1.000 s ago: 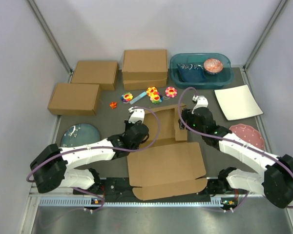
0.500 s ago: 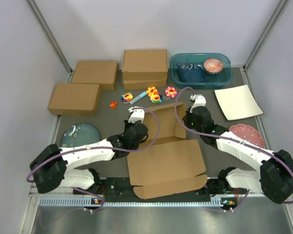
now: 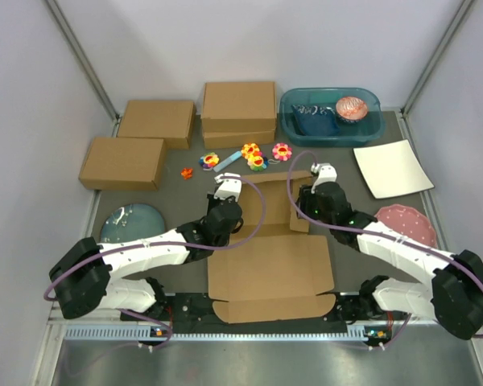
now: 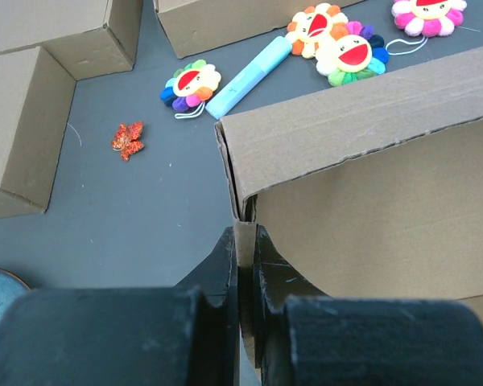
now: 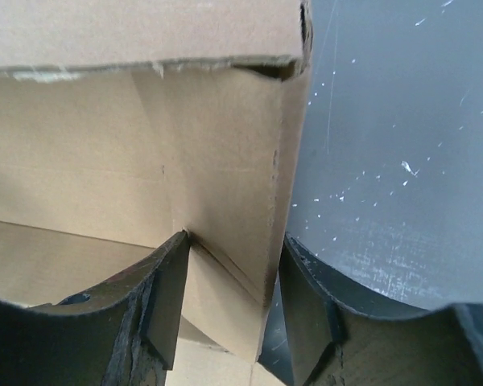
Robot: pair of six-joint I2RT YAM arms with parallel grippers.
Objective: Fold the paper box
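The paper box [image 3: 270,269] lies half folded between the arms, its flat lid panel toward the near edge and its far wall raised. My left gripper [image 3: 229,191] is shut on the box's left side wall. In the left wrist view that thin cardboard edge [image 4: 245,241] is pinched between the fingers, with the far wall [image 4: 370,201] just beyond. My right gripper [image 3: 310,195] is at the box's right corner. In the right wrist view its jaws [image 5: 233,273] stand apart astride the upright right side wall [image 5: 225,161], with a gap on the outer side.
Three ready-made cardboard boxes [image 3: 122,161] [image 3: 156,121] [image 3: 238,111] stand at the back left. A teal bin [image 3: 330,112] is at the back right, with a white sheet [image 3: 392,167] and a pink plate [image 3: 406,221] nearer. A blue plate [image 3: 133,221] lies left. Flower toys [image 3: 253,155] lie behind the box.
The right gripper has shifted at the box's right wall, which now stands more upright. The near lid panel has swung squarer to the table edge. The left gripper keeps its hold.
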